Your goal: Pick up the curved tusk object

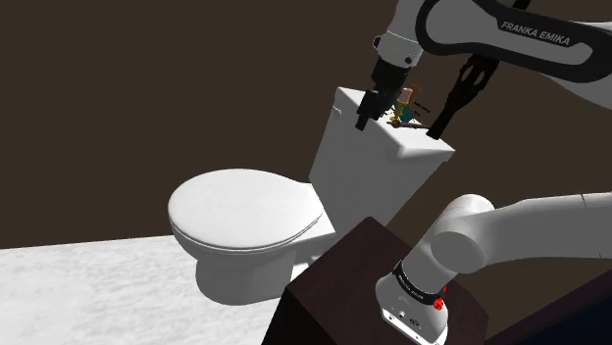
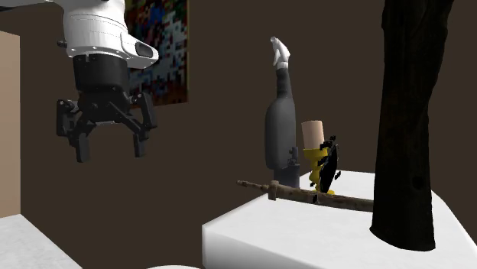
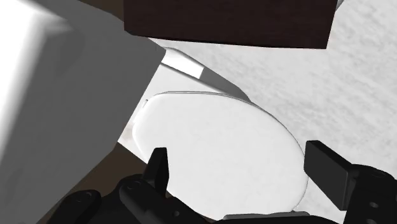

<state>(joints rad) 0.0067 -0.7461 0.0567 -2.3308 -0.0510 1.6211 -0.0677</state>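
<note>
**Clutter guards the tusk (image 2: 409, 115)**

Our gripper (image 2: 110, 151) hangs wide open and empty just off one end of the toilet tank (image 2: 306, 241). The dark curved tusk stands upright at the tank's opposite end. Crossing low, we could sweep the stick (image 2: 306, 197), figurine (image 2: 325, 164) and grey bottle (image 2: 281, 130) off the tank, or topple the tusk.

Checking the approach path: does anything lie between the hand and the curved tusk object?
Yes. In the second exterior view the stretch from the open hand to the upright dark tusk holds the grey bottle, the figurine and the stick.
</note>
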